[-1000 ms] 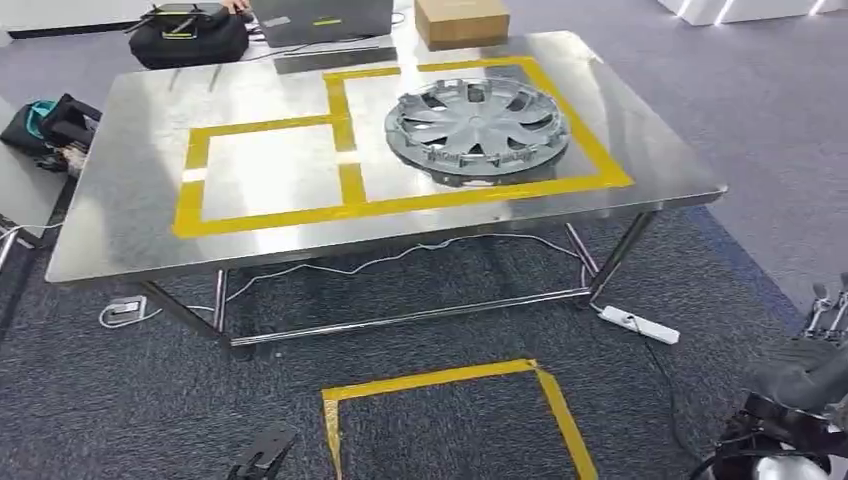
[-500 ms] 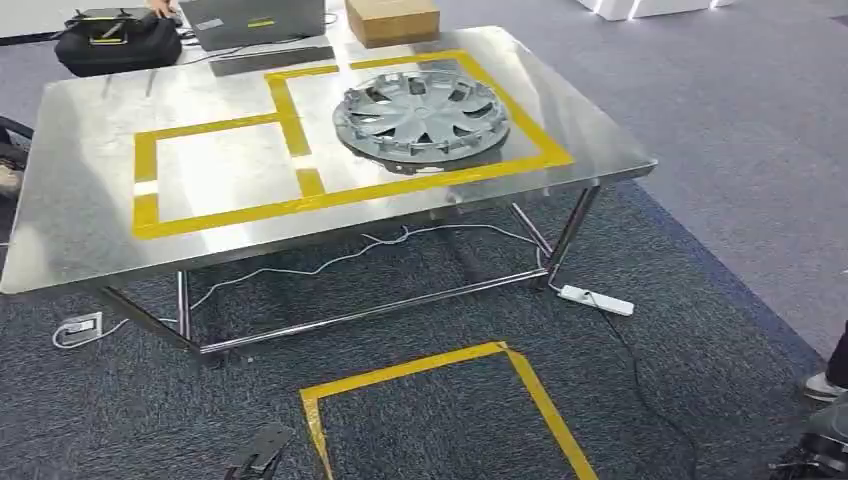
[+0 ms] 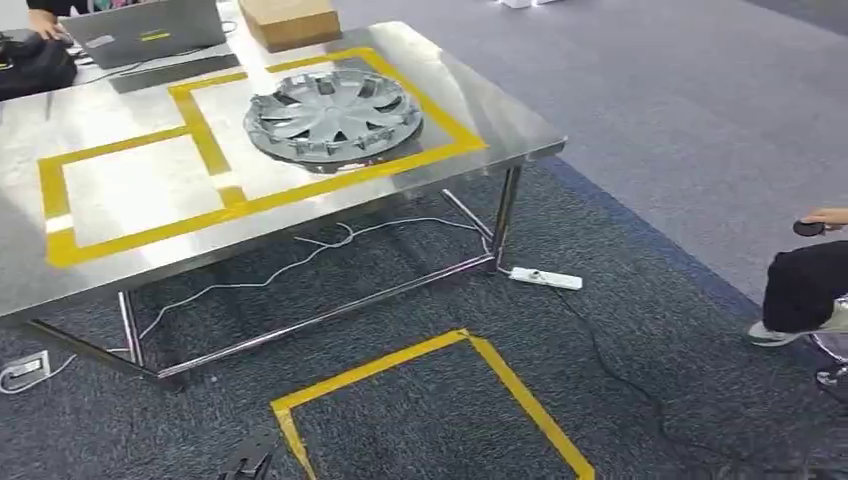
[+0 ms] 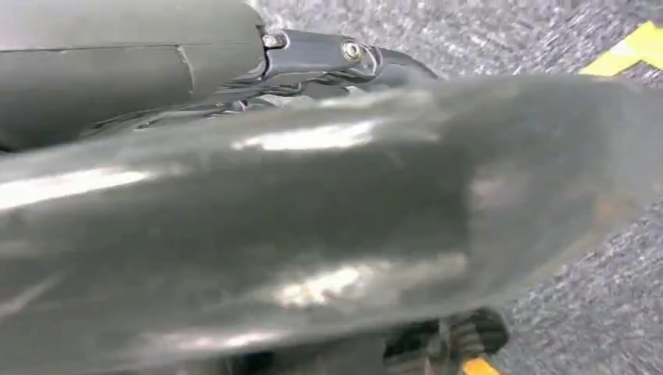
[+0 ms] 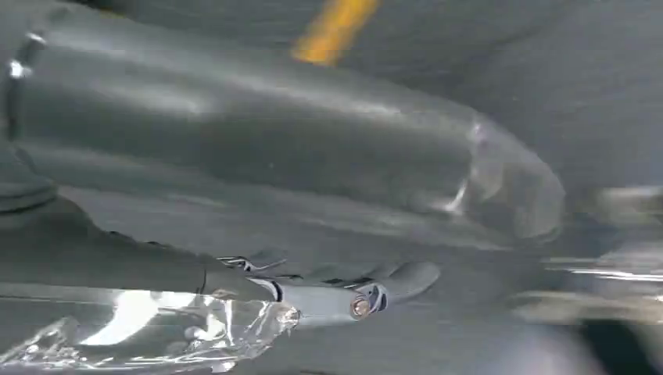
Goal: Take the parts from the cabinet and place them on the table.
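One wheel cover [image 3: 333,114] sits on the surface [image 3: 500,125], so I go fetch another; I cannot tell how either robot hand is set.

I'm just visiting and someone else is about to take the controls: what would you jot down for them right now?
Left hand: in the wrist view, blurred; can't tell if it holds anything.
Right hand: same, with crinkled clear plastic beside it.
One wheel cover lies flat on the steel table, inside the right yellow-taped box.
The left taped box holds nothing yet.
A person sits to the right.
Left to do: fetch further parts.
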Motion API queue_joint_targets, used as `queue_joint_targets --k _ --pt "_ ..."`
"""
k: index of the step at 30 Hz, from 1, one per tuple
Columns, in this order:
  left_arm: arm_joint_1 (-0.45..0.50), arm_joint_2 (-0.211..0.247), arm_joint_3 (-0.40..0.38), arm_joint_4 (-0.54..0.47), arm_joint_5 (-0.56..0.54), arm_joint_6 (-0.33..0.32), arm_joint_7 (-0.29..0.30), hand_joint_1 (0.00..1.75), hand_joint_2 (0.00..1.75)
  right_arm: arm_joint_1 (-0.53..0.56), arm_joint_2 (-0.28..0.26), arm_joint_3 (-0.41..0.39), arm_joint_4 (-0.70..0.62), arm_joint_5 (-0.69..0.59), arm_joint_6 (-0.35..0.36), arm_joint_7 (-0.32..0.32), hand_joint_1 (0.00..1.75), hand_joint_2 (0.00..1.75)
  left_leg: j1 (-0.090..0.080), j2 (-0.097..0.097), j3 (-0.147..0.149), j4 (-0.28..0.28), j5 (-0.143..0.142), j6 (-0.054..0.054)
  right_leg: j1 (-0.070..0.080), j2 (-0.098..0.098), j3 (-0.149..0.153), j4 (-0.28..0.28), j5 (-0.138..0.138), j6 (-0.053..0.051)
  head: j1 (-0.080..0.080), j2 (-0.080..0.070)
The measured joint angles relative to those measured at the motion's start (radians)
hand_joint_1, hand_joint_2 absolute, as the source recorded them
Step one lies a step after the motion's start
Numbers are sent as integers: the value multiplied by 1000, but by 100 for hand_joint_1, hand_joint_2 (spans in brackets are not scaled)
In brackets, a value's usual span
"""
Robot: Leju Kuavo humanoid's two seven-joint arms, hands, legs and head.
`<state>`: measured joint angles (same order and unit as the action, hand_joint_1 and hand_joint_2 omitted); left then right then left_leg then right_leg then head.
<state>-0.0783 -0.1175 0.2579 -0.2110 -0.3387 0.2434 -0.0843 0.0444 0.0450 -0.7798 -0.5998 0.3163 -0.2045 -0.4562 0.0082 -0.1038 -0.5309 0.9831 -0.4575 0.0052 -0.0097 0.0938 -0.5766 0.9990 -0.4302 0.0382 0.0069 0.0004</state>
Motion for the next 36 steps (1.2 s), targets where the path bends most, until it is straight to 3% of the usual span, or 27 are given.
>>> queue_joint_targets --k 2,4,5,6,7,9,10,11,12,13,14,15,16,19,21,22,24,25,26,28,29,30,31,32,34,35,36 --pt "-1 0 9 0 3 5 6 0 0 -6 0 -22 85 5 -7 14 0 0 -7 18 -2 -5 -9 0 -11 25 -17 -3 11 16 0 0" --pt "-2 -5 14 0 -3 13 15 0 0 -9 -2 -41 152 17 -15 46 0 0 -2 44 1 -17 1 17 -13 41 -30 -8 17 30 0 0" --pt "-4 -4 14 0 -9 19 28 0 0 -11 -1 -46 178 29 -16 77 0 0 -1 58 3 -20 3 21 -9 -12 -37 9 2 32 3 0" --pt "-3 -5 14 0 -16 23 46 0 0 -20 -1 -47 203 44 -15 117 0 0 -2 71 3 -19 4 26 -8 -52 -59 60 -33 36 12 0" --pt "0 -5 14 0 -24 25 64 0 0 -31 -1 -47 225 57 -14 159 0 0 -3 87 3 -19 4 26 -8 -72 -96 140 -76 40 14 0" --pt "6 -5 14 0 -42 36 77 0 0 -39 8 -47 270 79 -11 212 0 0 -5 121 1 -19 4 26 -10 -87 -159 291 -135 46 13 0" --pt "6 -5 14 0 -51 40 85 0 0 -38 14 -47 287 87 -11 227 0 0 -5 133 1 -19 4 26 -11 -89 -158 303 -132 48 13 0" --pt "5 -6 14 0 -56 43 88 0 0 -37 16 -47 299 93 -11 236 0 0 -5 143 1 -18 4 25 -12 -91 -135 272 -110 49 13 0" --pt "4 -6 13 0 -60 43 92 0 0 -38 17 -47 307 95 -11 240 0 0 -4 153 2 -18 5 24 -13 -97 -97 210 -79 51 13 0" --pt "2 -8 13 0 -61 44 95 0 0 -41 18 -47 313 97 -11 241 0 0 -2 166 2 -17 3 21 -14 -109 -36 109 -38 53 13 0" --pt "0 -8 13 0 -61 45 95 0 0 -45 18 -47 319 98 -11 242 0 0 -5 174 5 -13 1 13 -16 -138 13 34 -17 57 13 0" --pt "0 -6 13 0 -63 45 96 0 0 -54 24 -47 327 100 -11 243 0 0 -14 180 2 -7 -3 3 -9 -154 26 6 -31 50 18 0" --pt "-1 -6 12 0 -64 45 97 0 0 -58 24 -47 331 101 -11 244 0 0 -14 189 1 -4 -2 -2 -11 -138 23 10 -24 30 12 0" --pt "-4 -6 12 0 -64 46 98 0 0 -52 24 -47 344 101 -11 246 0 0 -11 207 2 -7 3 -13 -7 -116 12 14 -21 10 13 0" --pt "-5 -6 12 0 -66 46 98 0 0 -50 25 -47 347 103 -11 248 0 0 -5 152 -12 25 -37 -26 -10 -103 8 11 -14 -2 11 0" --pt "-5 -6 12 0 -69 47 98 0 0 -55 25 -47 347 104 -11 249 0 0 -6 130 -45 101 -86 -28 -10 -93 2 11 -10 -8 9 0" --pt "-2 -6 11 0 -81 55 105 0 0 -61 25 -47 350 108 -6 254 0 0 -7 117 -121 269 -158 -26 -6 -68 -7 11 -4 -17 8 0" --pt "-1 -6 9 0 -90 62 110 0 0 -61 25 -47 350 113 -5 256 0 0 -7 115 -142 308 -162 -22 -3 -57 -9 11 -3 -18 8 0" --pt "-2 -6 5 0 -98 67 120 0 0 -60 25 -47 351 117 -2 257 0 0 -8 114 -138 302 -143 -16 -1 -45 -10 11 -1 -19 9 0" --pt "-4 -6 -5 0 -117 73 129 0 0 -59 25 -47 351 124 3 256 0 0 -16 103 -79 176 -56 4 6 -17 -11 11 4 -18 8 0" --pt "-7 -7 -9 0 -125 73 135 0 0 -60 25 -47 351 128 5 254 0 0 -20 74 -37 92 -15 20 7 -6 -11 10 7 -16 9 0" --pt "-10 -4 -13 0 -133 72 145 0 0 -62 26 -46 352 132 10 250 0 0 -27 22 -7 28 3 39 1 1 -14 10 11 -16 11 0" --pt "-13 -3 -17 0 -139 68 155 0 0 -67 25 -46 352 138 16 249 0 0 -27 18 2 0 -1 46 7 14 -20 12 13 -10 10 0" --pt "-18 -3 -22 0 -147 56 169 0 0 -70 20 -45 352 147 19 247 0 0 -30 27 1 -5 -3 39 0 23 -27 9 20 -1 8 0" --pt "-19 -3 -35 0 -156 41 197 0 0 -69 14 -44 353 159 28 248 0 0 -32 41 2 -15 5 43 -5 43 -31 -4 31 13 5 0" --pt "-19 -7 -40 0 -159 40 208 0 0 -69 9 -44 353 163 28 248 0 0 -15 59 9 -38 19 38 -2 36 -41 3 30 14 5 0" --pt "-19 -8 -42 0 -163 47 224 0 0 -66 6 -43 355 170 26 252 0 0 -17 67 11 -40 22 39 8 -24 -54 28 6 18 13 0"
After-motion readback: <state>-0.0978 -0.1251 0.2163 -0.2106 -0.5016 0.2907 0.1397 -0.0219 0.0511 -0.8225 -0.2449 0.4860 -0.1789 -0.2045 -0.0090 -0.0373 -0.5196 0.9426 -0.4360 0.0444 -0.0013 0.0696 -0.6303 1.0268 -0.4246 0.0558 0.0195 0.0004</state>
